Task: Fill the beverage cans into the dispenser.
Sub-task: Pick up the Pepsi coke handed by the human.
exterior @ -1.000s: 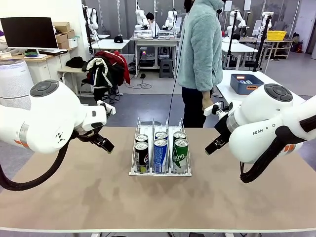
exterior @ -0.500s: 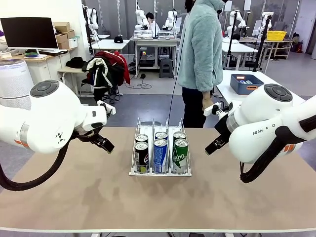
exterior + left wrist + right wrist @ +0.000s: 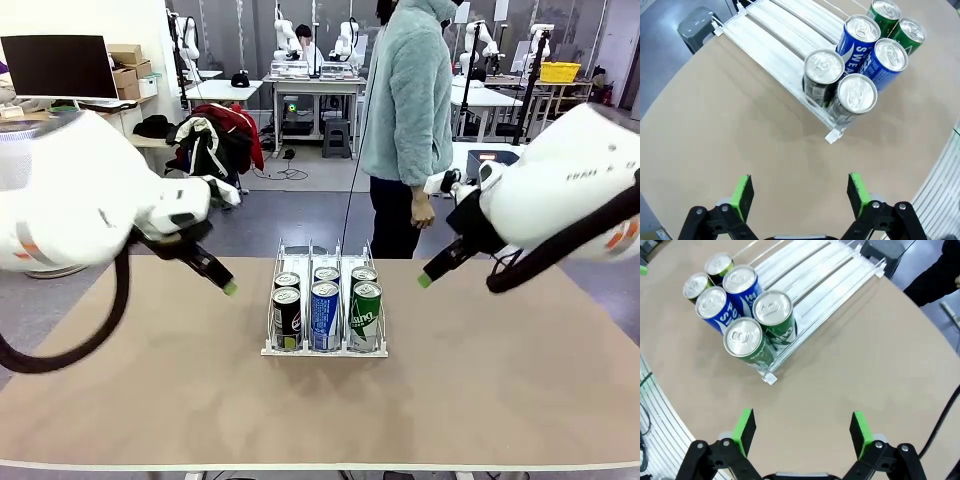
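Surface carried the dispenser at the middle of its back edge; six beverage cans stood in it, two per lane at the 6 o'clock end, black, blue and green. I saw no loose ones on the surface, so I'd call the filling basically done, though the 12 o'clock ends had room. Left hand hovered at the rack's 9 o'clock, right hand at its 3 o'clock; both were spread wide and held nothing. Versus a second earlier, both arms had lifted higher; the cans hadn't budged.
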Action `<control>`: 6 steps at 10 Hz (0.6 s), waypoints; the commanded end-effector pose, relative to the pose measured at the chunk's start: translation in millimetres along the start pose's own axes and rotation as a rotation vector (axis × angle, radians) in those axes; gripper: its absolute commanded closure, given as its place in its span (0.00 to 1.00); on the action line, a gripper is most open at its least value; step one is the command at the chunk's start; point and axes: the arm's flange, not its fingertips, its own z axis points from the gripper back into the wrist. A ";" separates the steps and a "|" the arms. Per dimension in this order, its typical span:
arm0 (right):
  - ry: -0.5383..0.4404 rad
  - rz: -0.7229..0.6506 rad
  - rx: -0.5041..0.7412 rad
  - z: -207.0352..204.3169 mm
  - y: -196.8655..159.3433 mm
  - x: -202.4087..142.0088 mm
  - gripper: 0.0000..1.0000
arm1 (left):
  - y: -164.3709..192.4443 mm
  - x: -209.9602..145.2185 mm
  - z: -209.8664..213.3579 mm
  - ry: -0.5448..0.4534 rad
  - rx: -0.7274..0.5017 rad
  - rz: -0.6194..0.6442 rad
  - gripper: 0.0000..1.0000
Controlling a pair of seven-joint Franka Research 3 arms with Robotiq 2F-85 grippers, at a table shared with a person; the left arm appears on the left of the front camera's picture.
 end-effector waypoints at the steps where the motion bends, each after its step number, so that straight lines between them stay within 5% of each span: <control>1: 0.029 -0.008 0.103 23.8 -21.4 8.2 0.00 | 29.3 -0.8 39.4 0.011 -0.158 -0.080 0.00; 4: 0.023 0.048 0.186 71.2 -41.5 25.2 0.00 | 59.3 6.4 86.6 0.009 -0.197 -0.149 0.00; 6: -0.005 0.002 0.100 81.9 -47.7 24.1 0.00 | 33.8 14.1 92.2 0.019 0.057 -0.083 0.00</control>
